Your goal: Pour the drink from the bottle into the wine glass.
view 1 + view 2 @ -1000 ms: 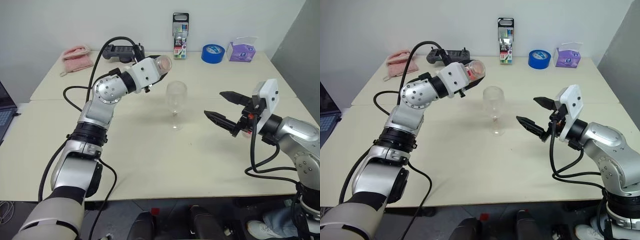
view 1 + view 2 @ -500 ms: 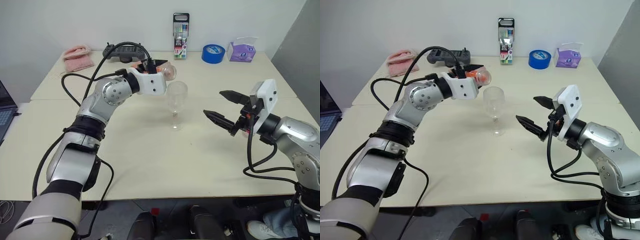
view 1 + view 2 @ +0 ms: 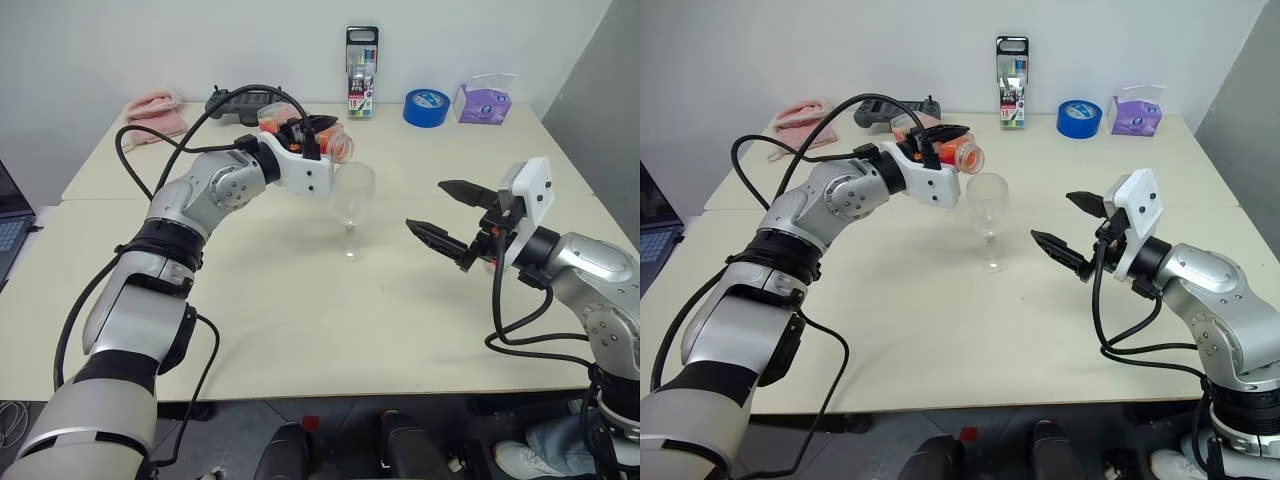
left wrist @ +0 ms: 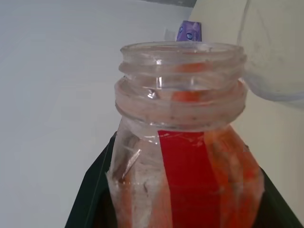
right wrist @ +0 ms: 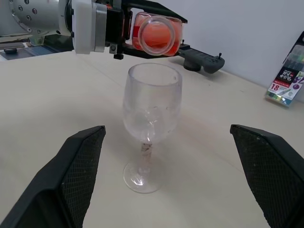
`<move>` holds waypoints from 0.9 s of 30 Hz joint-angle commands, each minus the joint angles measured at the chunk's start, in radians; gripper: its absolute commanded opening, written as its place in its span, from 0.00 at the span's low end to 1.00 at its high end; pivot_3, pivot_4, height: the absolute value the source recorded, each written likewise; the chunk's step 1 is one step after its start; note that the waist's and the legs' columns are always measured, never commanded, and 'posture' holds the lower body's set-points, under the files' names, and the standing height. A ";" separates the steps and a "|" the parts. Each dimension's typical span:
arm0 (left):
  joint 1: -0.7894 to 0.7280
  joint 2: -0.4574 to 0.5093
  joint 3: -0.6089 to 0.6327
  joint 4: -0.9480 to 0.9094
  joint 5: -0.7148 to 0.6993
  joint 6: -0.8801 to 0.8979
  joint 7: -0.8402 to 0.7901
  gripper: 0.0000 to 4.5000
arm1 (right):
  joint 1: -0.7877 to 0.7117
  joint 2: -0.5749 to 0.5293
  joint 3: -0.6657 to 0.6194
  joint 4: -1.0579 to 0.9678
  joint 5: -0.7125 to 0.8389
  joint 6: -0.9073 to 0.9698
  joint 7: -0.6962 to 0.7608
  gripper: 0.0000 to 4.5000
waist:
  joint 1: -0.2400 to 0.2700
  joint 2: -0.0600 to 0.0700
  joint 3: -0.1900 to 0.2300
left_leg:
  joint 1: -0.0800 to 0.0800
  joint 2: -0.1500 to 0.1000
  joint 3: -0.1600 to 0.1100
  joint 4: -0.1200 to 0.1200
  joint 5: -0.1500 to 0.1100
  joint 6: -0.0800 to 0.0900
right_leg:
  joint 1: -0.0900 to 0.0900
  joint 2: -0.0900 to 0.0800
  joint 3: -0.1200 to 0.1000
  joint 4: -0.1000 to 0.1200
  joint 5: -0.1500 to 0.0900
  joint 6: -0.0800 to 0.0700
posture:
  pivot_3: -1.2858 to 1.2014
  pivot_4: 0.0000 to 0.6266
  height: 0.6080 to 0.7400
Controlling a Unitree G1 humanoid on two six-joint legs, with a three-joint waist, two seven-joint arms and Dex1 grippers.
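Observation:
My left gripper [image 3: 312,136] is shut on the bottle [image 3: 333,144], a small clear uncapped one with a red label. It lies almost on its side, its open mouth just above and behind the rim of the wine glass [image 3: 352,196]. The orange-red drink [image 5: 156,34] shows inside the bottle and behind its mouth [image 4: 183,71]. The wine glass [image 5: 152,102] stands upright on the table and its bowl looks clear. My right gripper [image 3: 425,206] hovers open to the right of the glass, fingers spread wide and pointing at it, with nothing held.
Along the table's [image 3: 300,300] far edge stand a marker pack [image 3: 361,72], a blue tape roll [image 3: 426,106], a purple tissue pack [image 3: 482,101], a black controller [image 3: 238,100] and a pink cloth [image 3: 155,108]. A laptop [image 3: 8,225] sits at the far left.
My left wrist has rolled and the bottle has tipped over, its mouth swinging toward the glass rim. The right arm and the glass have stayed where they were.

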 commanded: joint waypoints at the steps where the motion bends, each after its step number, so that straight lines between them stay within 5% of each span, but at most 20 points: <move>1: -0.057 0.017 -0.004 -0.007 0.024 -0.024 0.054 0.39 | -0.020 0.006 -0.007 -0.018 -0.002 -0.024 -0.007 1.00 | 0.000 0.000 0.000 | 0.000 0.000 0.000 0.000 0.000 0.000 | 0.000 0.000 0.000 0.000 0.000 0.000 | 0.52 0.24 1.00; 27: -0.096 0.033 -0.033 0.020 0.096 -0.074 0.135 0.38 | -0.027 0.027 0.021 -0.014 -0.025 -0.031 -0.004 1.00 | 0.000 0.000 0.000 | 0.000 0.000 0.000 0.001 0.000 0.000 | 0.000 0.000 0.000 0.002 0.000 0.000 | 0.52 0.24 1.00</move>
